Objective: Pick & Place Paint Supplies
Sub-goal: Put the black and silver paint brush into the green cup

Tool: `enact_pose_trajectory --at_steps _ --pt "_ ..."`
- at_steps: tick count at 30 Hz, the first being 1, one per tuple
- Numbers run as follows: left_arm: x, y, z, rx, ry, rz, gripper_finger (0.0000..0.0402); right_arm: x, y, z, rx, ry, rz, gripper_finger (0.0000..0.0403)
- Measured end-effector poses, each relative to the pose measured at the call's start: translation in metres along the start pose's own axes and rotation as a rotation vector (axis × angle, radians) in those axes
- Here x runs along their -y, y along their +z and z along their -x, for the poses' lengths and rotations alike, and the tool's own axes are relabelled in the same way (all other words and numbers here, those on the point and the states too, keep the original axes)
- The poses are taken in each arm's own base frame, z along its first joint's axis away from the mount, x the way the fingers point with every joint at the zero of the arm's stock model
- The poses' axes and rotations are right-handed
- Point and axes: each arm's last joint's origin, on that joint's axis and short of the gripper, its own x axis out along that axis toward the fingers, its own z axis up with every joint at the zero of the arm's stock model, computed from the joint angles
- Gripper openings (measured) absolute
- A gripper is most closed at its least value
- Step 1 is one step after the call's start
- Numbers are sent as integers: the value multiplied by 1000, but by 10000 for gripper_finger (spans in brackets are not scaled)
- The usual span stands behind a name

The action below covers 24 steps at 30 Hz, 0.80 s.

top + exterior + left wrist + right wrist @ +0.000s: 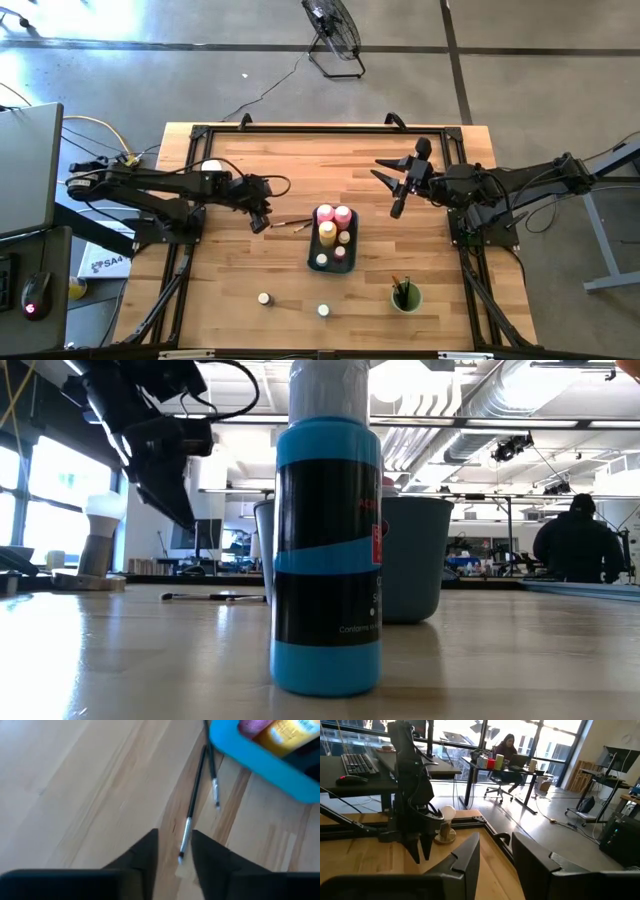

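Jaws on your left gripper [174, 862] stand partly apart, low over the desk [240, 270], with the silver ferrule end of 1 paintbrush [192, 812] lying in the gap between them; no clamp on it shows, so treat it as not gripped. Your right gripper [398, 195] hangs above the desk's far right area, jaws parted a little and holding nothing.

Working from the largest thing down: the desk carries the blue-grey tray [312, 258], which already holds pink and yellow squeeze bottles [333, 222] and some tiny jars. The green cup [405, 297] sits toward the near right corner with brushes standing in it. 2 tiny pale-capped jars [264, 298] wait near the front edge, apart from each other. The 2 paintbrushes lie just beside the tray's left side, the second paintbrush [212, 772] close alongside the first.

To do this pick well, I'd judge you should keep the jaws centred across the thin handle, go down until the tips nearly meet the wood, then close fully; a brush this slim slips out easily. Watch that the neighbouring brush isn't dragged, and carry the handle level toward the cup.
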Motion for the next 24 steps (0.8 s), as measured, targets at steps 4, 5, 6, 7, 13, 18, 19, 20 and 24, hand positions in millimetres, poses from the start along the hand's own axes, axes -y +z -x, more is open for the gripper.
enact_pose_trajectory --at_steps 4,5,6,7,13,18,19,20,24 --pt "2 1 -10 -17 -10 -38 156 0 0 0 -1 0 1 107" --pt "3 2 -14 -18 -12 -44 163 0 0 0 -3 0 2 107" --pt "3 3 -18 -25 -15 -46 169 0 -1 0 -5 1 4 107" --pt "4 2 -22 -43 -14 -47 172 0 -1 0 -6 1 5 107" --pt "4 -4 -42 -133 -8 -52 175 0 -1 0 -13 1 10 107" --pt "5 -9 -54 -204 -29 -50 175 0 -2 0 -13 2 11 107" --pt "5 -10 -56 -218 -38 -47 175 0 -2 0 -14 2 11 107" --pt "5 -10 -58 -225 -48 -43 175 0 -2 0 -14 2 11 107" --pt "6 -13 -62 -260 -68 -39 175 0 -2 0 -18 2 14 107"
